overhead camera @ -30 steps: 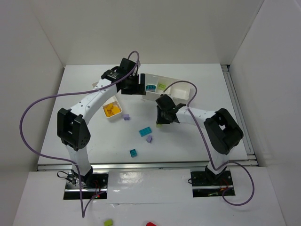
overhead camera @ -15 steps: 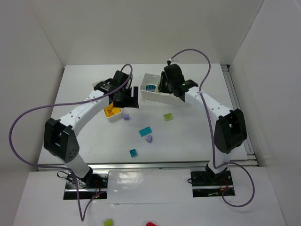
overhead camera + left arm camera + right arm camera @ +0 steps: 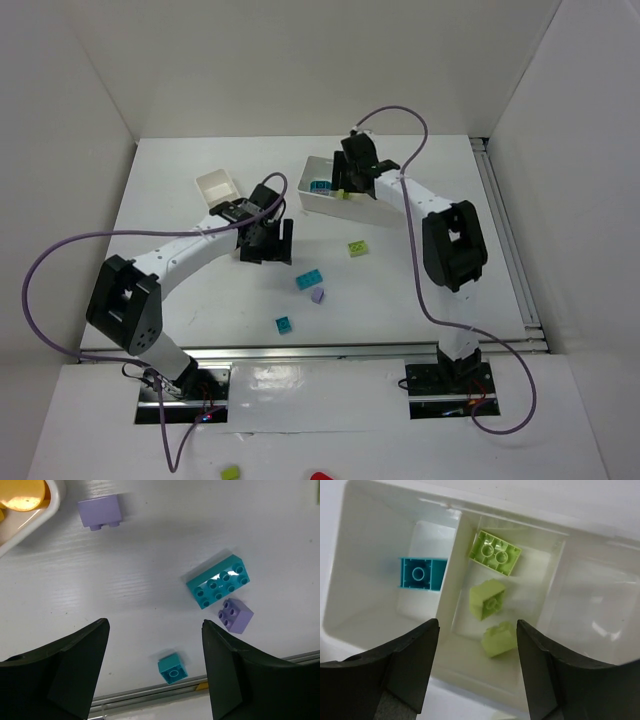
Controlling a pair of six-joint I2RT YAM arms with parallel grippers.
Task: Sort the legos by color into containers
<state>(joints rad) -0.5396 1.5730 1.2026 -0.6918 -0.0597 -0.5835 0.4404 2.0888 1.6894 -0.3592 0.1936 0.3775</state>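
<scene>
Legos sit partly sorted. Inside the deep white tray (image 3: 365,545), one teal brick (image 3: 421,574) lies in the end compartment and three lime bricks (image 3: 487,597) lie in the middle compartment next to it. Right hand (image 3: 477,625) hangs directly above that tray, over the middle compartment. Its fingers are spread wide with nothing between them, and no brick touches it.

Left hand (image 3: 154,625) is to the left of the deep tray and nearer the arms' bases, above the tabletop (image 3: 125,570). It is likewise spread and holds nothing. In its wrist view a small teal brick (image 3: 172,668) shows in the gap between the fingers, down on the tabletop and touching neither. A long teal brick (image 3: 218,581) and a lavender brick (image 3: 235,615) lie very close together off to one side of this hand; whether they touch is unclear. A second lavender piece (image 3: 100,511) lies on its side just beside a second tray (image 3: 52,502) that holds orange pieces (image 3: 20,492).

From above, a loose lime brick (image 3: 357,247) lies on the tabletop just on the near side of the deep tray, apart from both hands.
</scene>
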